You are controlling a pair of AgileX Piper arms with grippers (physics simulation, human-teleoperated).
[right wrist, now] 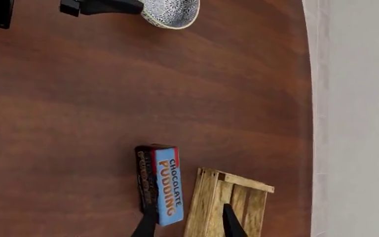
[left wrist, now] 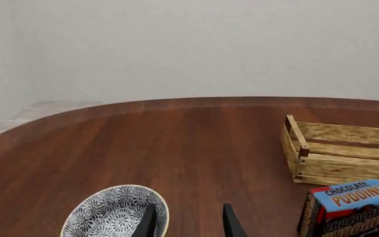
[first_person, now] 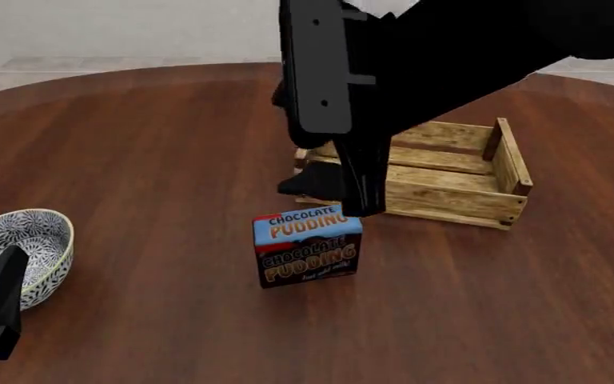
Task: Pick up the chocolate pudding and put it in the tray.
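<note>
Brown table (first_person: 125,160): pudding (first_person: 307,246) upright near tray (first_person: 467,172); light, stiff, best pinched across narrow faces; right gripper (right wrist: 188,224) open, empty.

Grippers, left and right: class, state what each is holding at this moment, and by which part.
Nothing is held. The right gripper is open above the chocolate pudding, which stands on the table. The left gripper is open by the bowl.
</note>
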